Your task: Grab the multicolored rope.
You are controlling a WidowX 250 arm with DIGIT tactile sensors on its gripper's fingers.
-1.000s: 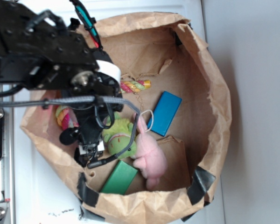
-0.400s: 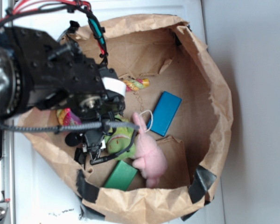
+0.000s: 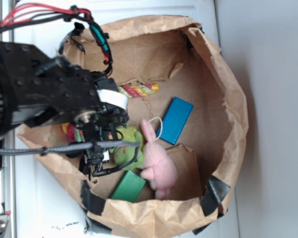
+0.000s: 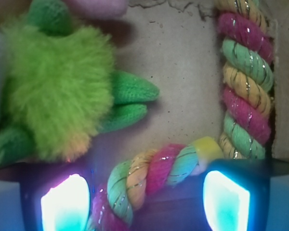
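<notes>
The multicolored rope (image 4: 154, 173) is a thick twist of pink, yellow and green. Its hooked end lies between my fingertips in the wrist view, and its long straight part (image 4: 243, 82) runs up the right side. In the exterior view the rope's straight end (image 3: 137, 89) pokes out from behind the arm, and a bit of the bend (image 3: 69, 131) shows at the left. My gripper (image 4: 144, 202) is open, one finger on each side of the hooked end and not pressing on it. From outside, the gripper (image 3: 97, 161) is low inside the bag, mostly hidden by the arm.
All this lies in a shallow brown paper bag (image 3: 233, 99) with raised walls. A green plush toy (image 3: 126, 144) sits just beside the gripper, with a pink plush bunny (image 3: 156, 163) next to it. A blue block (image 3: 175, 120) and a green block (image 3: 126, 187) also lie on the bag floor.
The arm has shifted left, uncovering more of the rope's straight end. The gripper stays low by the green plush toy, still open.
</notes>
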